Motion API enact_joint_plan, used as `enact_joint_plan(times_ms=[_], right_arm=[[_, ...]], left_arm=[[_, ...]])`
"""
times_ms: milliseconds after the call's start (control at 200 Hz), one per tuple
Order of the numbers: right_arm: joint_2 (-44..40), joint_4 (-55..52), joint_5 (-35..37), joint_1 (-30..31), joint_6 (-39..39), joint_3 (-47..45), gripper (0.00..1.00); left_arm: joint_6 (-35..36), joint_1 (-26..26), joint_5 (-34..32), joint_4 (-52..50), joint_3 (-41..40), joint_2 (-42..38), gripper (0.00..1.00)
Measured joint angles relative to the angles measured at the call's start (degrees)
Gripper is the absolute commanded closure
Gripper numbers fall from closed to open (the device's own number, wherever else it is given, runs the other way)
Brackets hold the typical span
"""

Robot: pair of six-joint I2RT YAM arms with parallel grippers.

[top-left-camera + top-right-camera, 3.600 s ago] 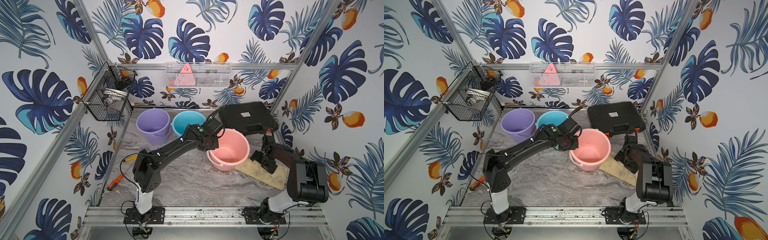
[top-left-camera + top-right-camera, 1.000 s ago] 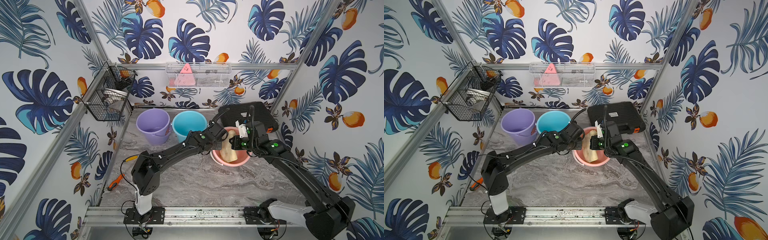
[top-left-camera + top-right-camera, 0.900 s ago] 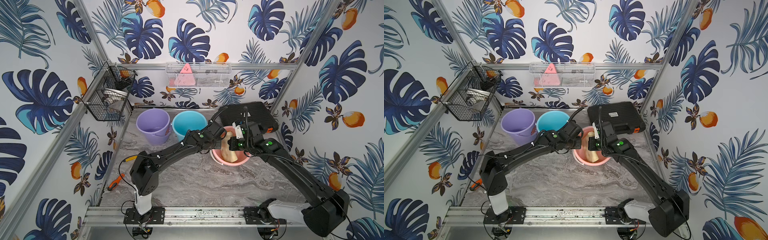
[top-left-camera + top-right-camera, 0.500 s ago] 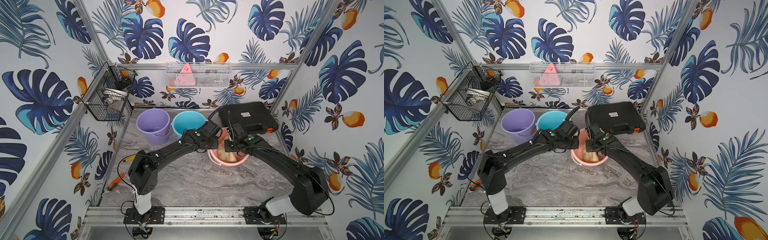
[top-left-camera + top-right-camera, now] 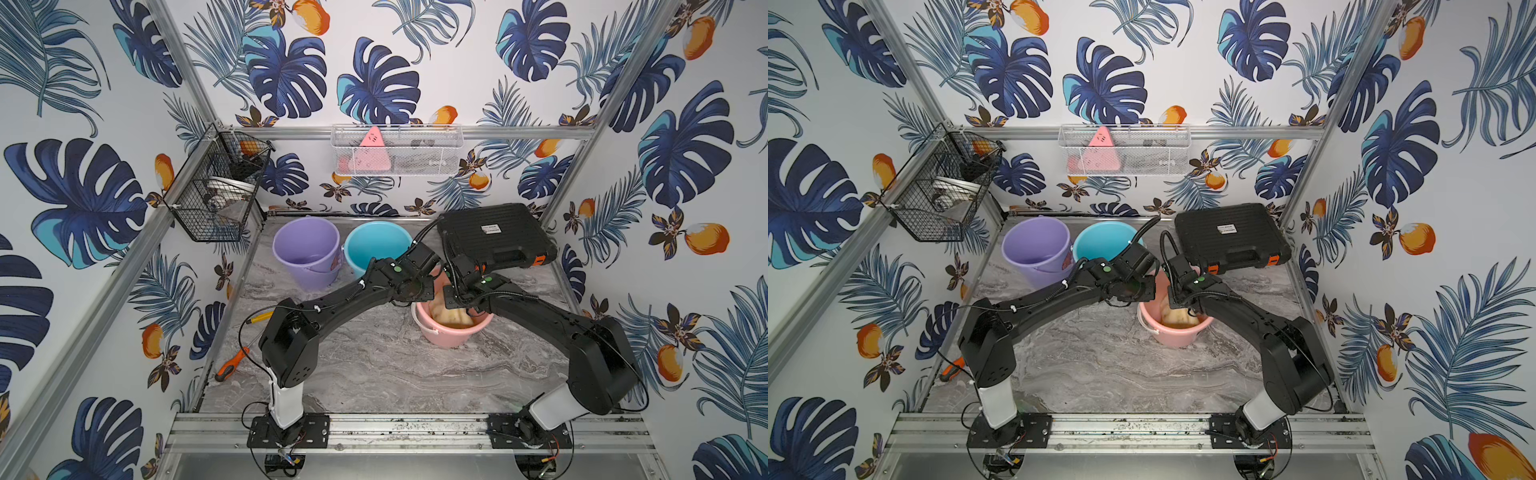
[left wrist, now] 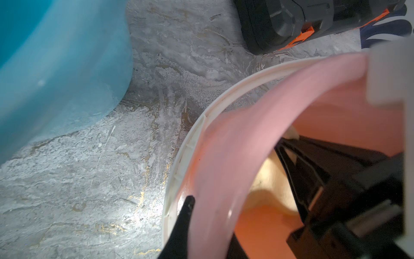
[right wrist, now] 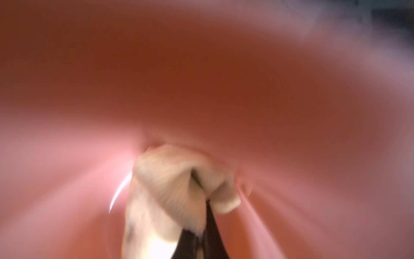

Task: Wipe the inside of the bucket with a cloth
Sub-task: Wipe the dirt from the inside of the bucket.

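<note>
The pink bucket (image 5: 449,338) stands right of centre on the marble worktop (image 5: 374,374), just near of the black tool case (image 5: 494,235). The left gripper (image 5: 422,293) is clenched on the bucket's left rim. The left wrist view shows one of its fingers (image 6: 187,213) outside the wall, beside the white handle (image 6: 201,125). The right gripper (image 7: 205,215) is down inside, its fingers pinched tight on a bunched fold of the cloth (image 7: 179,179). The bunch presses against the inner wall, though that view is blurred. In both top views the cloth (image 5: 451,318) lies low in the bucket.

The wipe looks under way. To do it well, lead with the bunch and not the bare fingers, and sweep around the whole wall and then the floor. Use light, even pressure, since a light plastic bucket will likely slide or tip if shoved away from the braced side. The two wrists crowd the rim, so the sweep should turn back before it reaches the left fingers. The pinch should hold firm, or the cloth may drag free.
</note>
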Motion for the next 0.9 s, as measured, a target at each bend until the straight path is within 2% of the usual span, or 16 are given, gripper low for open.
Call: enact_joint_plan(times_ms=[170, 315, 480, 625, 901], right_arm=[[-1.92, -0.63, -4.13, 0.15, -0.74, -1.95, 1.00], [-0.35, -0.81, -4.57, 0.15, -0.90, -1.75, 1.00], [4.50, -2.62, -1.27, -0.61, 0.70, 1.64, 1.00], [7.41, -5.03, 0.90, -1.14, 1.92, 6.34, 1.00], [13.94, -6.60, 4.59, -3.17, 4.26, 10.32, 1.00]], left_arm=[[0.96, 0.15, -0.28, 0.28, 0.98, 0.92, 1.00], [1.01, 0.17, -0.57, 0.90, 0.96, 1.14, 1.00], [0.76, -0.02, -2.34, 6.73, -4.48, -1.84, 1.00], [1.01, -0.44, -6.97, 13.86, -8.90, -4.87, 1.00], [1.18, -2.45, -11.69, 21.31, -10.95, -4.90, 1.00]])
